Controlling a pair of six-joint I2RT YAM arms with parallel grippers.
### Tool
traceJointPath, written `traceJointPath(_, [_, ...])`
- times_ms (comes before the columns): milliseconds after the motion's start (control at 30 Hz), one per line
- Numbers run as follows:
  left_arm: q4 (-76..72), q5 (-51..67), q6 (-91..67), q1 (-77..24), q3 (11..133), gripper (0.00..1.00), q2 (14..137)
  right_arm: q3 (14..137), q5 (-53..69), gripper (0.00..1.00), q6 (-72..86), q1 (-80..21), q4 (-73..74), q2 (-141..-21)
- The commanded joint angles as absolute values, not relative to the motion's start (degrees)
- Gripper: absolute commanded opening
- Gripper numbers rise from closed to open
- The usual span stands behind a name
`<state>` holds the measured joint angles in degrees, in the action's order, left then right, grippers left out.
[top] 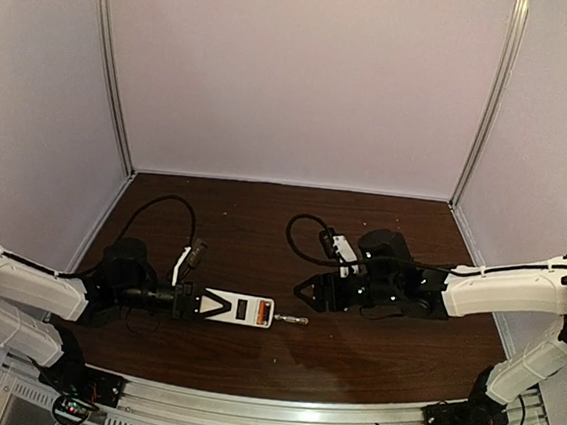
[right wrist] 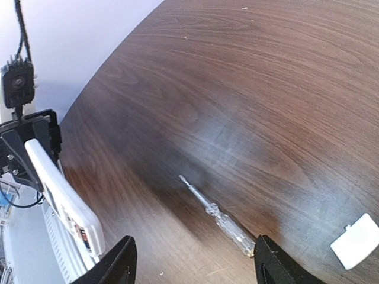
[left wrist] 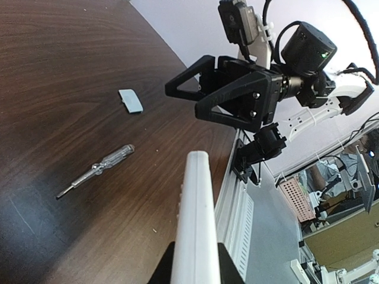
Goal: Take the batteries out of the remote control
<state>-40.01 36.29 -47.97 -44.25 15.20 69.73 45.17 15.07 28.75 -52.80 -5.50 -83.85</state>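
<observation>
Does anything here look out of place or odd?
A small white cover piece lies loose on the table near a screwdriver, apart from the remote control gripped in the left tool. Nothing looks spilled or broken.

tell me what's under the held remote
Only dark wood table shows around the held remote; the screwdriver lies off to one side. The patch straight beneath is covered by the remote itself.

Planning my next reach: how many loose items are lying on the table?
2. The screwdriver lies on the table near the held remote control; the white cover piece lies apart, nearer the right gripper. More may hide under the arms.
</observation>
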Motion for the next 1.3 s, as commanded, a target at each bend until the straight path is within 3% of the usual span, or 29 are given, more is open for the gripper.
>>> traceJointPath(0, [-47.23, 40.48, -49.40, -44.21, 15.07, 0.00, 71.34, 42.32, 22.55, 0.69, 28.72, -53.36, -12.79, -81.23])
traceJointPath(233, [-46.57, 40.23, -48.91, -44.21, 15.11, 0.00, 71.10, 39.78, 29.32, 0.71, 30.46, -53.53, -17.89, -77.63])
traceJointPath(833, [-39.52, 34.66, -48.99, -44.20, 16.15, 0.00, 73.22, 45.26, 5.72, 0.70, 23.51, -55.81, -3.80, -84.69])
traceJointPath(1267, [-40.54, 31.48, -54.48, -44.99, 15.79, 0.00, 78.83, 50.44, 2.96, 0.72, 16.60, -55.66, -1.76, -91.55])
